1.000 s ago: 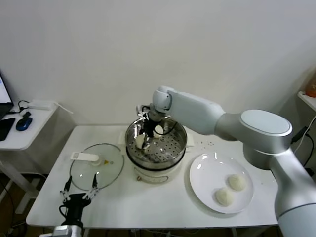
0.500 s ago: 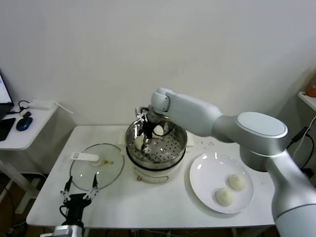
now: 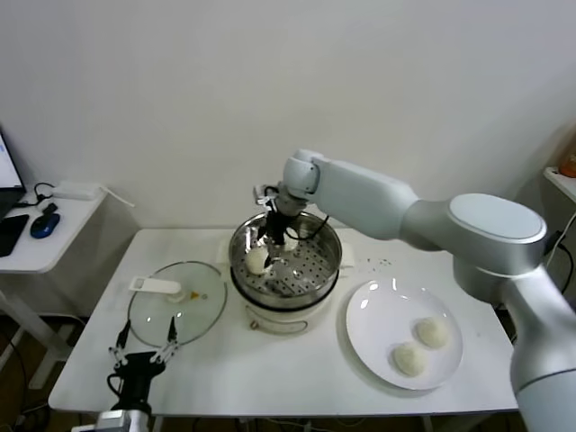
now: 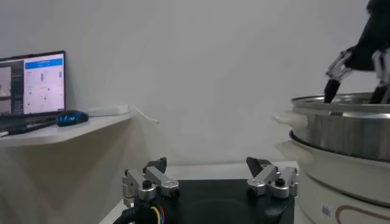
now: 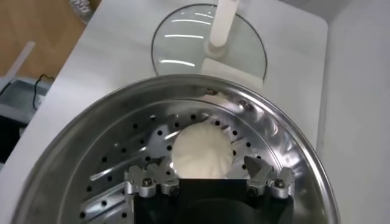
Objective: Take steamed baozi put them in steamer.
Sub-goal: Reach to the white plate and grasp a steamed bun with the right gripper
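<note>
**Operator:** Where's the bun relative to your right gripper?

**Observer:** Your right gripper (image 3: 274,236) hangs just above the steamer's (image 3: 319,270) rim, on its left-rear side. One baozi (image 3: 258,261) lies on the perforated floor straight below it. In the right wrist view that baozi (image 5: 202,151) sits between the two fingers (image 5: 150,180) but beneath them, apart from both pads. The jaws stand spread wide and hold nothing.

**Operator:** Any others in the basket?

**Observer:** You can see a second white bun (image 3: 290,243) at the back of the steamer, partly hidden behind the gripper. Two more baozi (image 3: 432,332) lie on the white plate (image 3: 378,310) to the steamer's right, one (image 3: 409,360) nearer the table's front edge, the pair just beside each other.

**Operator:** And my left side?

**Observer:** Your left gripper (image 3: 144,349) is parked well above the front-left of the table (image 3: 297,378), fingers spread apart and empty, at the near edge of the glass lid (image 3: 175,301). The lid lies flat to the left of the steamer, its white handle (image 3: 157,287) toward the left. From the left wrist view the steamer's (image 4: 344,131) steel wall rises well apart from those fingers (image 4: 145,181).
</note>
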Robot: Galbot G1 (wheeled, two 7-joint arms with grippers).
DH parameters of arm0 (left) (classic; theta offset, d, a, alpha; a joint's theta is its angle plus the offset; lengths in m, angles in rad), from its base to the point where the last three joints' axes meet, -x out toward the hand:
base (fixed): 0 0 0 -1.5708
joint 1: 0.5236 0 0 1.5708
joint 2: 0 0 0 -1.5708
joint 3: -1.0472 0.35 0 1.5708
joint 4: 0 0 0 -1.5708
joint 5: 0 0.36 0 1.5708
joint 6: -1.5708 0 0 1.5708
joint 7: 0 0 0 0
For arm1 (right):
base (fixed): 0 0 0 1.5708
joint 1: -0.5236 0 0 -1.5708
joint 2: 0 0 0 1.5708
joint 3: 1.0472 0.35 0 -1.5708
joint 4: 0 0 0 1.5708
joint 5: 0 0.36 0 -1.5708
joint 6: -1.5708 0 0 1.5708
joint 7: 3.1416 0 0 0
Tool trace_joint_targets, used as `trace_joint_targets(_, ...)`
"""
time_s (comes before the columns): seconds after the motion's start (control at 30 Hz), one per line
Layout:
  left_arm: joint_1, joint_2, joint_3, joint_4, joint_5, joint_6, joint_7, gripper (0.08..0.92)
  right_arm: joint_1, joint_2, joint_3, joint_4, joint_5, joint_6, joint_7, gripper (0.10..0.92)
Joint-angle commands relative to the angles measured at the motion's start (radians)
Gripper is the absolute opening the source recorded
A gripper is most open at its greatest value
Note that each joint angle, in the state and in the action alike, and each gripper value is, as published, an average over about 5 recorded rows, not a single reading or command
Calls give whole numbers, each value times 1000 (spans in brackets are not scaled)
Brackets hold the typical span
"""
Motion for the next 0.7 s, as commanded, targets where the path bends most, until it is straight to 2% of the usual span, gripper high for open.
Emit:
trace_joint_targets(0.03,-5,2,4,1,4,4,1,823,286,-322,-197,348,172,44,-12,823)
trace_joint_targets(0.17,-10,3,7,0,8,9,1,823,377,-475,-265,492,177,62,-15,823)
trace_joint_targets(0.4,-8,2,4,-3,9,11,0,823,362,-717,-301,634,70,75,-19,823)
trace_joint_targets(0.7,4,-7,0,-9,12,3,1,823,40,-932,-128,709,-169,78,-22,823)
